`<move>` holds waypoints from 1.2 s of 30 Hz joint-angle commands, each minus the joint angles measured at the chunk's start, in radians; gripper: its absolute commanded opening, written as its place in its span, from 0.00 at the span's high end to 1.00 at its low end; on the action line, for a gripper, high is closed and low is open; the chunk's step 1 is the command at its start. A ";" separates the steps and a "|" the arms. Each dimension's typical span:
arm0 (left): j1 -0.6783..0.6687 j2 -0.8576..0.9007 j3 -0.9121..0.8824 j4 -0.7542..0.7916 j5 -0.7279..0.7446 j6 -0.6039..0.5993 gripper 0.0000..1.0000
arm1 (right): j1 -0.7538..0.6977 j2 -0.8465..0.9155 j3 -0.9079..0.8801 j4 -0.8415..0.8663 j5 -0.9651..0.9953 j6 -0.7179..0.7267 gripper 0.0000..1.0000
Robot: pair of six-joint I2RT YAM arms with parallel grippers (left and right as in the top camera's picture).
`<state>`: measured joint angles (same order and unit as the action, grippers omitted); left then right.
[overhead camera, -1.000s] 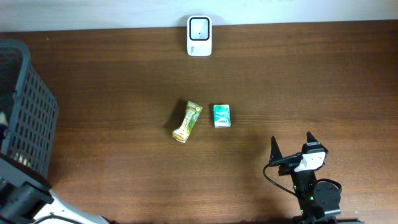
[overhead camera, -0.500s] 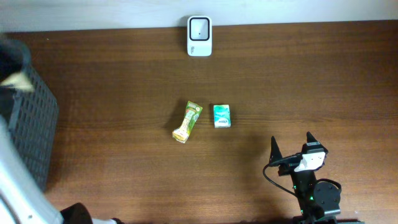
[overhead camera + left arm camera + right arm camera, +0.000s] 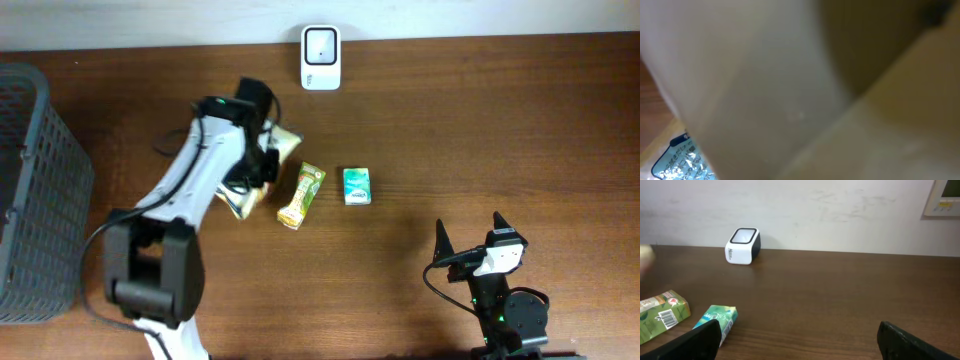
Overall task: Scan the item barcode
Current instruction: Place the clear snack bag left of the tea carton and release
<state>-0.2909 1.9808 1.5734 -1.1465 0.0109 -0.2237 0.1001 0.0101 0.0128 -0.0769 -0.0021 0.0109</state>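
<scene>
My left gripper [image 3: 258, 165] hangs over the table's middle left, shut on a pale yellow packet [image 3: 284, 141] that sticks out on both sides of it. In the left wrist view that packet [image 3: 850, 100] fills the frame as a tan blur and hides the fingers. The white scanner [image 3: 321, 57] stands at the back edge, beyond the gripper, and shows again in the right wrist view [image 3: 742, 246]. My right gripper [image 3: 470, 238] rests near the front right, open and empty [image 3: 800, 345].
A green and yellow carton [image 3: 302, 195] and a small teal box [image 3: 357, 186] lie side by side mid-table, just right of the left gripper. A dark mesh basket [image 3: 40, 190] stands at the left edge. A wall rises behind the scanner.
The left arm swung from the basket at the left edge into the middle of the table, carrying the packet. The right arm stayed still.
</scene>
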 commanded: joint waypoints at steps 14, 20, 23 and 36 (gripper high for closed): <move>-0.020 0.080 -0.044 0.053 -0.019 0.033 0.40 | 0.005 -0.007 -0.007 -0.003 -0.006 0.000 0.01; -0.015 0.026 0.199 -0.064 -0.079 0.039 0.42 | 0.005 -0.007 -0.007 -0.003 -0.006 0.000 0.01; 0.004 -0.021 0.407 -0.141 -0.124 0.043 0.37 | 0.005 -0.007 -0.007 -0.003 -0.006 0.000 0.01; 0.395 -0.229 0.892 -0.305 -0.194 -0.003 0.25 | 0.005 -0.007 -0.007 -0.003 -0.006 0.000 0.01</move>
<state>-0.0345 1.8160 2.4439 -1.4475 -0.1612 -0.1612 0.1001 0.0101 0.0128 -0.0769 -0.0021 0.0105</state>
